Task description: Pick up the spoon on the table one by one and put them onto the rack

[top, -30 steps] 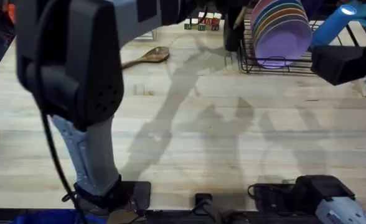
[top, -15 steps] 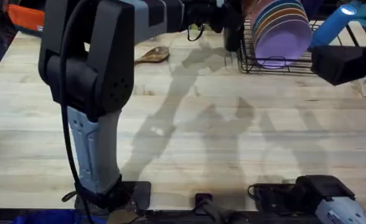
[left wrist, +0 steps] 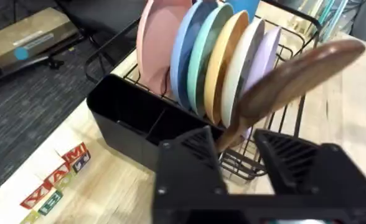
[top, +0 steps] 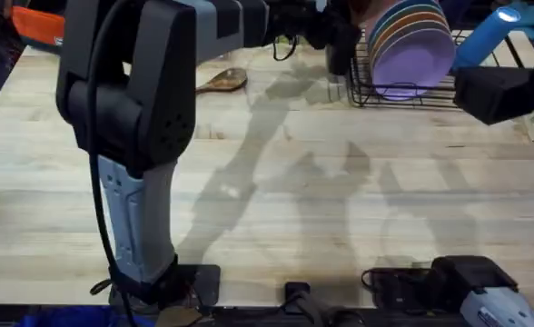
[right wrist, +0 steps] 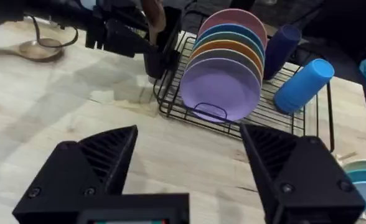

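second wooden spoon (top: 222, 81) is lying on the pale wood counter (top: 340, 200), waiting its turn. left end effector (left wrist: 239, 155) has let go of the first spoon (left wrist: 295, 78), smooth brown oval bowl up, in the black utensil cup (left wrist: 130, 121) of the wire rack (top: 403, 91). right end effector (right wrist: 189, 168) is hanging wide, holding nothing.

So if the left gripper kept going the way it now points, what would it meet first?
Probably the black utensil cup on the black wire rack, just ahead of the left gripper, which has just released a brown wooden spoon. The row of coloured plates stands behind it. Depth is uncertain.
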You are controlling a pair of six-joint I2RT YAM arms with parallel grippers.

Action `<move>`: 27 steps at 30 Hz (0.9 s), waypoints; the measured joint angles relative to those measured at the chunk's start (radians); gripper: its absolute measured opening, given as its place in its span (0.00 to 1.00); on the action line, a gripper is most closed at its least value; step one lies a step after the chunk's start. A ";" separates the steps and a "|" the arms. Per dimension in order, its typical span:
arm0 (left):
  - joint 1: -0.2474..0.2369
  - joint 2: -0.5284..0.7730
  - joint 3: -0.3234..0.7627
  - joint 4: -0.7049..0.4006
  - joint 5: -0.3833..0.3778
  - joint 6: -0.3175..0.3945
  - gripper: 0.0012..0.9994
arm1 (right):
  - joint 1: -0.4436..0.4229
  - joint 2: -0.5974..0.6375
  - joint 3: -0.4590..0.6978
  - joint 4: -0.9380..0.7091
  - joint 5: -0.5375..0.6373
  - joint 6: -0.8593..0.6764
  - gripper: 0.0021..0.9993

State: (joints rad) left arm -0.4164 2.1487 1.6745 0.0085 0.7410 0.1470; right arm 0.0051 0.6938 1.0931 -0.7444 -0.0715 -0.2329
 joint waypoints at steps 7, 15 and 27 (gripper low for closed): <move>0.000 0.000 0.000 -0.031 0.001 0.001 0.99 | 0.000 0.000 0.000 0.000 0.000 0.000 0.99; 0.000 0.000 0.000 -0.078 0.000 0.002 0.99 | 0.000 0.000 0.000 0.000 0.000 0.000 0.99; 0.006 -0.023 0.000 -0.141 -0.001 0.002 1.00 | 0.000 0.000 0.000 0.000 0.000 0.000 0.99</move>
State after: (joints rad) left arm -0.4107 2.1254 1.6745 -0.1327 0.7398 0.1493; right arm 0.0051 0.6937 1.0931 -0.7448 -0.0715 -0.2330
